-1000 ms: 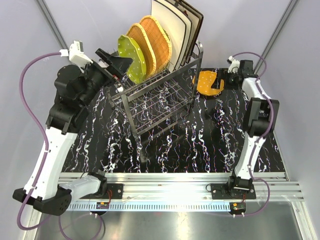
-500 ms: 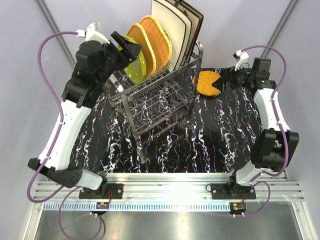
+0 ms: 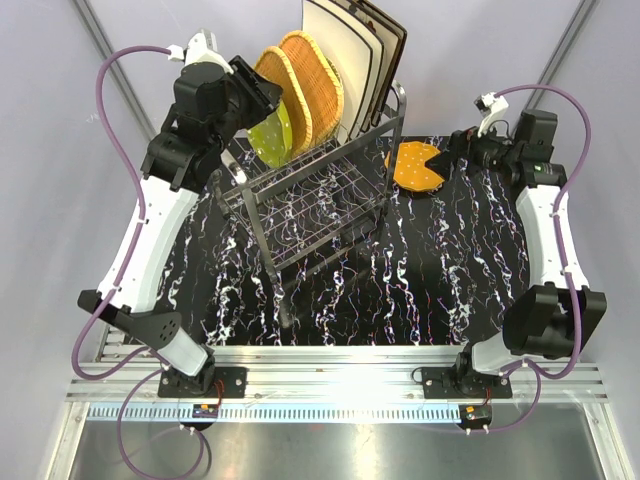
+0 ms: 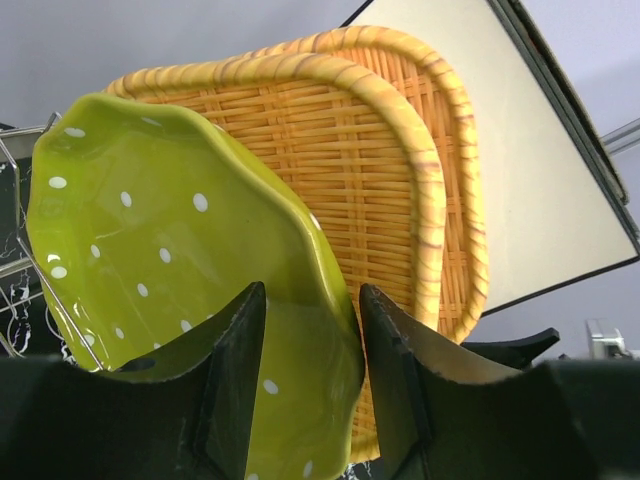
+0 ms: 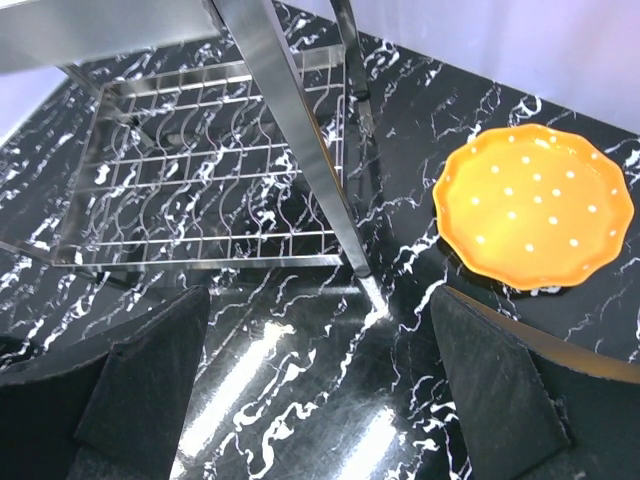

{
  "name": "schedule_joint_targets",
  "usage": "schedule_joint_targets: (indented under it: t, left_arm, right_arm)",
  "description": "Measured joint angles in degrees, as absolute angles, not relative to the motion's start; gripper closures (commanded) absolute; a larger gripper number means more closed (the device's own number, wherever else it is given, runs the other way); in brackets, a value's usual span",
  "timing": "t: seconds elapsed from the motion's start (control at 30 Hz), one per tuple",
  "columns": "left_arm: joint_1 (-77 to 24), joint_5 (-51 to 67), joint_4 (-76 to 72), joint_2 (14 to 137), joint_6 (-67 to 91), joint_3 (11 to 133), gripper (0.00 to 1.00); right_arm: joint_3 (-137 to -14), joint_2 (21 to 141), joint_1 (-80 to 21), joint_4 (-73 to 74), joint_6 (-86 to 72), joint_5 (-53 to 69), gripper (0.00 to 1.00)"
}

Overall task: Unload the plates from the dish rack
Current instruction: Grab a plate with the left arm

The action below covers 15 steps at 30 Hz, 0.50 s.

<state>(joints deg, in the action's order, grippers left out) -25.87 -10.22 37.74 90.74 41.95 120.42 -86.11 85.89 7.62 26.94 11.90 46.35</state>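
Left gripper (image 4: 312, 297): you have it up at the rack's left end, one finger on each face of the green plate (image 4: 180, 250), right against its rim. The jaws are not yet clamped on it, only straddling it as they close.
Green plate: it is outermost in the row and leans back on its neighbours. That is probably why you are taking it first, since nothing blocks it.
Wicker plates (image 3: 300, 85): two of them stand on edge just behind the green one, overlapping.
Cream square plates (image 3: 345, 60): they are the tallest and stand at the back, upright against the frame.
Dish rack (image 3: 310, 190): its prongs hold four or more plates in the upper tier, so most of the unloading is ahead of you.
Orange plate (image 5: 530, 205): it lies flat on the table (image 3: 400, 290), just right of the rack. This looks like your set-down spot.
Right gripper (image 5: 320, 300): its jaws are spread wide with nothing between them, and it hovers well above the table.
Your risk: if you lift the green plate at an angle, it may drag the nearest wicker plate.
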Motion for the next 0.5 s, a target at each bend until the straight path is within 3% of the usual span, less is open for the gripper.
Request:
schedule_joint_targets:
  t: [0.1,0.2,0.23,0.5]
  left_arm:
    - [-25.9,-10.3,37.8,91.2,41.8,120.9,0.67]
    - [-26.1,-10.7,37.9,91.2,41.3,121.5,0.85]
    - [-26.2,-10.9,37.9,91.1,41.2,121.8,0.98]
    - [-26.3,-11.6,38.4,90.2,43.8,121.7,1.00]
  right_arm:
    - [-86.8,85.9,7.6,27.1,11.0,46.9,0.00]
    - [-87.8,85.9,7.6,27.6,10.6,47.7,0.00]
    - [-88.2,85.9,7.6,27.9,10.7,47.9,0.00]
    - [-94.5,85.7,7.4,31.0,14.0,53.1,0.00]
